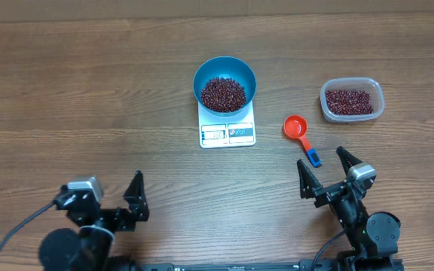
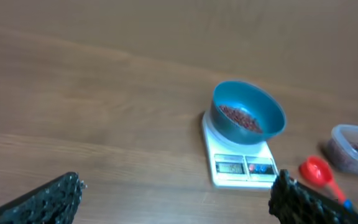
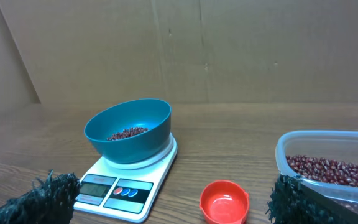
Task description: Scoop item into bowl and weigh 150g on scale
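Note:
The blue bowl [image 1: 224, 83] stands on the white scale [image 1: 227, 133] at the table's middle, with a heap of dark red-brown beans [image 1: 223, 92] inside it. In the left wrist view the bowl [image 2: 248, 121] and scale [image 2: 240, 167] lie ahead to the right; in the right wrist view the bowl [image 3: 129, 132] sits on the scale [image 3: 122, 186] at the left. An empty red scoop [image 1: 298, 131] with a blue handle end lies right of the scale. My left gripper [image 1: 119, 197] is open near the front edge. My right gripper [image 1: 326, 172] is open, empty, just in front of the scoop [image 3: 224, 201].
A clear plastic tub [image 1: 352, 100] holding more beans [image 3: 328, 170] stands at the right, beyond the scoop. A cardboard wall [image 3: 185, 50] backs the far side of the wooden table.

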### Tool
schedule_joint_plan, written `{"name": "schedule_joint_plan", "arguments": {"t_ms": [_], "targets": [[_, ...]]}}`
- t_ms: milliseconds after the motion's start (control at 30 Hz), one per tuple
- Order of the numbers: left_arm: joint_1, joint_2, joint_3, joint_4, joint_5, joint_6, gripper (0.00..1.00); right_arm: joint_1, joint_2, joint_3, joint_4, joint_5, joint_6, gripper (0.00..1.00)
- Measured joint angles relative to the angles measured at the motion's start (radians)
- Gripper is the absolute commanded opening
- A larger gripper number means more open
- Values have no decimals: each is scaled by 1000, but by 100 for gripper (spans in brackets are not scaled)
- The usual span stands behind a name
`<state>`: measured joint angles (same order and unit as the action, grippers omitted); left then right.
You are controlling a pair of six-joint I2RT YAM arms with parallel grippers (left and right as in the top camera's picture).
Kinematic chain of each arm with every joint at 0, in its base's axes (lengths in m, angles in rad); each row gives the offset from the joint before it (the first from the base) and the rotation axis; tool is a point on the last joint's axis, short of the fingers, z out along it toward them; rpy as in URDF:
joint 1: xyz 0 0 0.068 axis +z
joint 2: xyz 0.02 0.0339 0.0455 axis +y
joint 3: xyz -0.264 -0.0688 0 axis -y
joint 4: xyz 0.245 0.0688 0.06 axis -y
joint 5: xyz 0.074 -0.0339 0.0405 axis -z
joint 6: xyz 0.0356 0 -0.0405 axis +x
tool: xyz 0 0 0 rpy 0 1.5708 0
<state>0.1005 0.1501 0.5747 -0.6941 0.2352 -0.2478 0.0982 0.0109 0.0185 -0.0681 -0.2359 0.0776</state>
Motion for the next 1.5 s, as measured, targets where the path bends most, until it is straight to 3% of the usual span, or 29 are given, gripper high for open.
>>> {"name": "schedule_joint_plan", "arguments": {"t_ms": [200, 433, 633, 1500], "targets": [[-15, -131, -275, 269, 93, -43, 100, 0, 0, 0, 0, 0, 0, 100], [-49, -133, -441, 388, 158, -63, 100, 0, 0, 0, 0, 0, 0, 100], [-91, -134, -508, 505, 125, -87, 100, 0, 0, 0, 0, 0, 0, 100], [-140, -134, -516, 524, 90, -88, 100, 0, 0, 0, 1, 0, 0, 100]]}}
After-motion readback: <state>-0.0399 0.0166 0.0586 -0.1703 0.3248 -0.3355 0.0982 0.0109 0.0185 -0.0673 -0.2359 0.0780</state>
